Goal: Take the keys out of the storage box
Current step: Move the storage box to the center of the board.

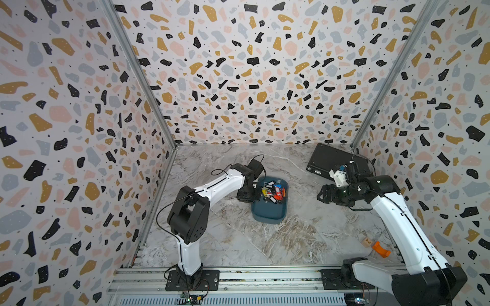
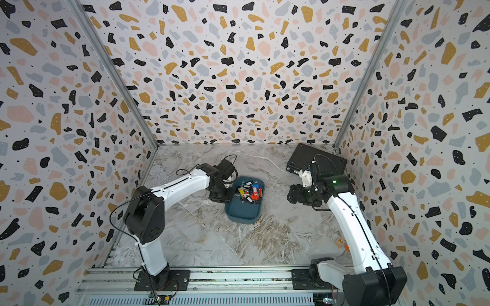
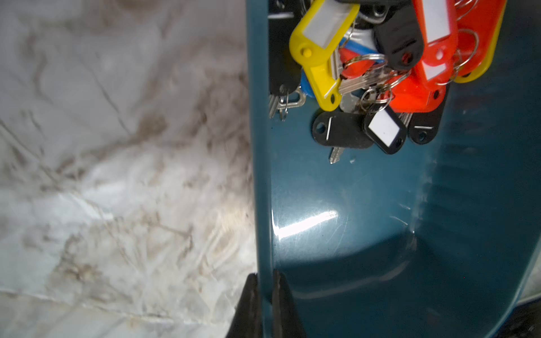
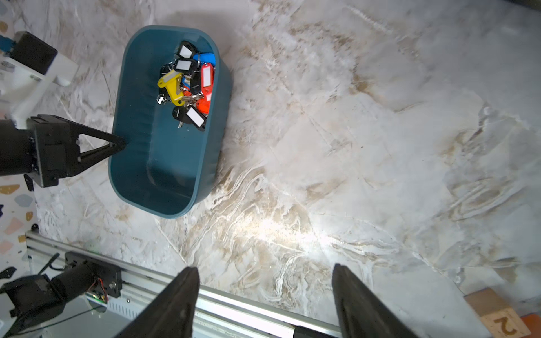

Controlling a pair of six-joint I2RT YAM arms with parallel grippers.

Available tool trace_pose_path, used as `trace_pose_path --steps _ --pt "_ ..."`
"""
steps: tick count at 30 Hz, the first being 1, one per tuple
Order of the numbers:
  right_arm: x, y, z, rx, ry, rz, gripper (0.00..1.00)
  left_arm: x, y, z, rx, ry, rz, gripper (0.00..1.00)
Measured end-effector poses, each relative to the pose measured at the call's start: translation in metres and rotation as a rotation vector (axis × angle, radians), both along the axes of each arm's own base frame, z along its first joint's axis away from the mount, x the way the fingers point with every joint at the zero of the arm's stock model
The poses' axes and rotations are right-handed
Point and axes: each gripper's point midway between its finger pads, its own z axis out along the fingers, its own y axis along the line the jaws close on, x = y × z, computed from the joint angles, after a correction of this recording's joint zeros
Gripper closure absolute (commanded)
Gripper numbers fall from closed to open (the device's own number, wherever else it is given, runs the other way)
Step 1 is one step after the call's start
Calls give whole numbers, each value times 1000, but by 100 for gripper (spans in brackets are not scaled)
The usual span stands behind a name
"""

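Marble table (image 3: 117, 175), left hand (image 3: 265, 275) pinching storage box (image 3: 351, 234) rim

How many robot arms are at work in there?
2. The left arm reaches to the storage box, its fingers pinching the wall. The right arm hangs over the table near the black case, fingers apart. None seems hidden.

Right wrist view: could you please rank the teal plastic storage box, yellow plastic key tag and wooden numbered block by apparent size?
1. Teal plastic storage box.
2. Wooden numbered block, cropped and nearer the camera, so unsure.
3. Yellow plastic key tag.
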Motion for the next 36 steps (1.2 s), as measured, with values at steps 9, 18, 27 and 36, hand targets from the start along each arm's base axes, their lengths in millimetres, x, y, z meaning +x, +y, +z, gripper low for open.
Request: trace_pose_path --steps 9,18,27,36 --pt "-47 51 -21 -43 86 185 21 -81 19 -10 18 36 84 100" --pt "-67 90 -57 -114 160 291 49 -95 24 -16 -42 46 213 97" --pt "-68 119 -85 -161 205 337 67 -98 20 -4 -118 42 294 8" --pt "-37 158 -86 -130 191 331 76 -92 40 42 -168 -117 337 0"
